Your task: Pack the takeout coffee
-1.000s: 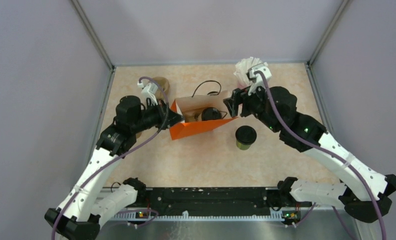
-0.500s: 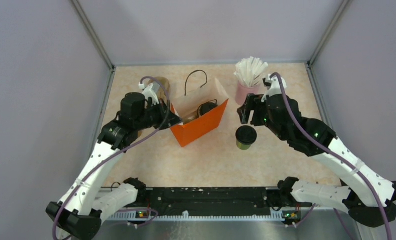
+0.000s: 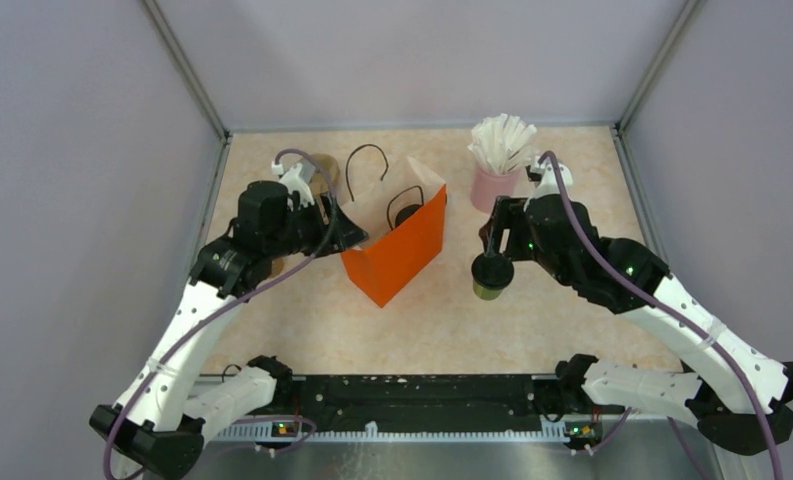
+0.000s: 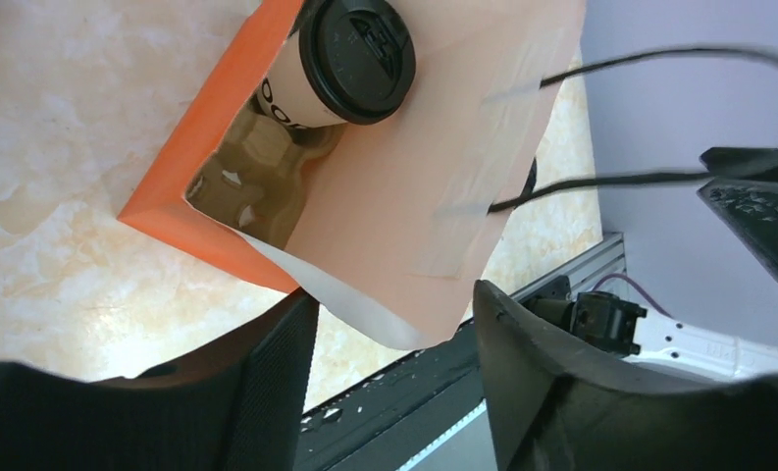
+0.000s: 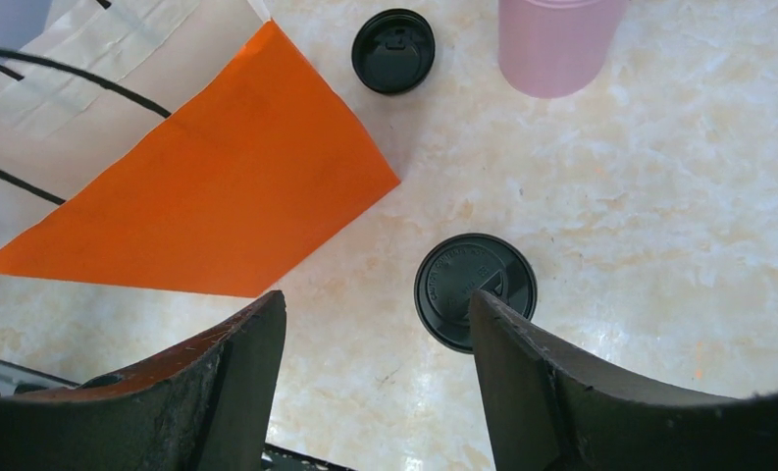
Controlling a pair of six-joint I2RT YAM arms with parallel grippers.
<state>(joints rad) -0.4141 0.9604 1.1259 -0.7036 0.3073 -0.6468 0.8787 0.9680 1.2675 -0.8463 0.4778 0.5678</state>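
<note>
Takeout coffee [image 5: 463, 267], olive-tan paper cup with black lid, unpacked on bench [image 3: 422, 330]; right end effector [image 5: 373, 306] wide above it; next: lower, grip

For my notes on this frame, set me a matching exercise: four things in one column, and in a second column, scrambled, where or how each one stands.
Things:
1. orange bag
2. pink cup
3. left gripper
4. right gripper

States:
A. open, with a lidded coffee cup standing on the table beside one finger
B. holds white straws
C. upright, with a second lidded cup inside
D. open, with the bag's paper rim between its fingers

Pairs: 1-C, 2-B, 3-D, 4-A
</note>
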